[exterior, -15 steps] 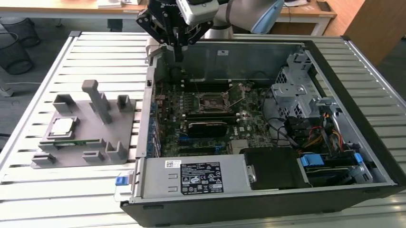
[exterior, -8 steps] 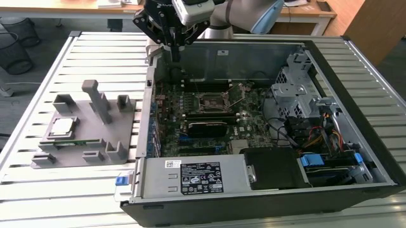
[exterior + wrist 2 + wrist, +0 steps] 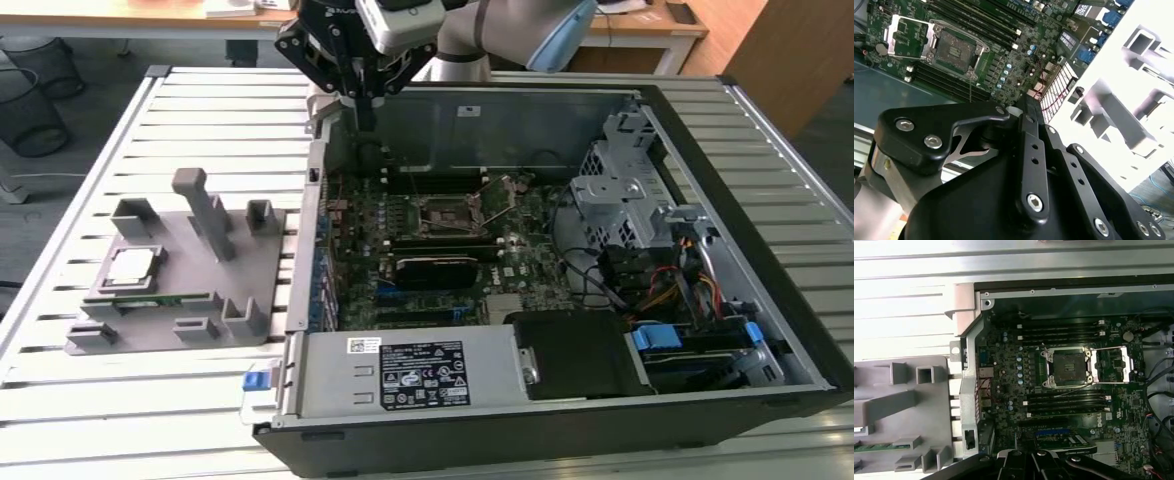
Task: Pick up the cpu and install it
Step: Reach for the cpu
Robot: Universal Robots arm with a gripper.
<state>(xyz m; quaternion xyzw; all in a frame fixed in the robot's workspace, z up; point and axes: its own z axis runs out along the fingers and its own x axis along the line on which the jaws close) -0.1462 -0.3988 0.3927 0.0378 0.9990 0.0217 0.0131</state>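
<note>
Gripper (image 3: 363, 124), black and two-fingered, hangs over the rear edge of the open black metal computer case (image 3: 534, 452); I read it as closed, empty. Small square silver-topped cpu (image 3: 131, 266) lies outside that case, well apart, toward the exterior view's left.

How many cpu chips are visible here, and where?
1. The cpu lies on the grey fixture at the exterior view's left, outside the computer case. The motherboard socket is open and empty.

The cpu (image 3: 134, 266) has a shiny metal top, and the fixture (image 3: 187, 282) looks matt grey plastic
</note>
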